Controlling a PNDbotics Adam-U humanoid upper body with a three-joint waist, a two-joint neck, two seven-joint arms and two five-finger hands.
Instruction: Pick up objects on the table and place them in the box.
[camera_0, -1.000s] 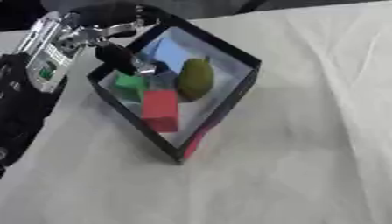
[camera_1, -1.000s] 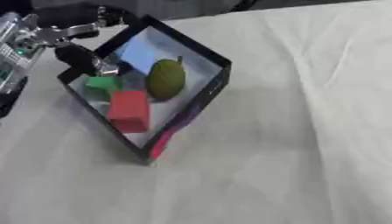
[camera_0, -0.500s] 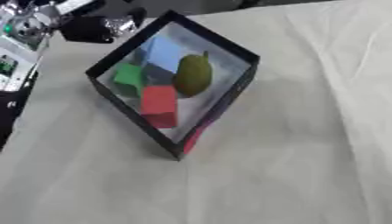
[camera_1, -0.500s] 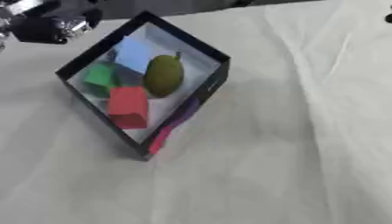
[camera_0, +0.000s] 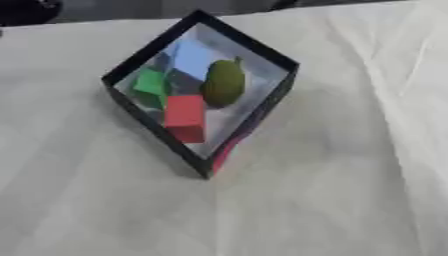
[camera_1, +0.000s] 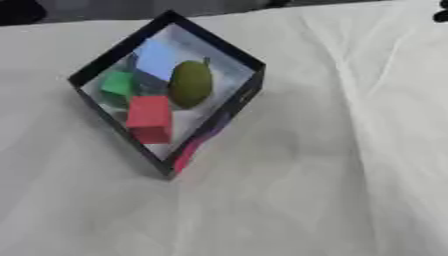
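Note:
A black-rimmed box (camera_0: 282, 80) stands turned like a diamond on the white cloth. Inside it lie a green block (camera_0: 151, 86), a red block (camera_0: 185, 116), a blue block (camera_0: 192, 56) and an olive-green pear-shaped fruit (camera_0: 224, 83). The red block sits nearest the box's front corner, and the fruit lies near the middle. At the upper left corner only a dark part of my left hand (camera_0: 24, 10) shows, well clear of the box. A bit of my right hand shows in the right eye view.
Creased white cloth (camera_0: 350, 190) covers the table around the box. A small dark part of my right hand sits at the upper right edge of the right eye view. A pink patch (camera_0: 223, 152) shows on the box's outer front wall.
My left hand, which was over the box's left corner, has pulled away up and to the left. The whole picture has also shifted a little.

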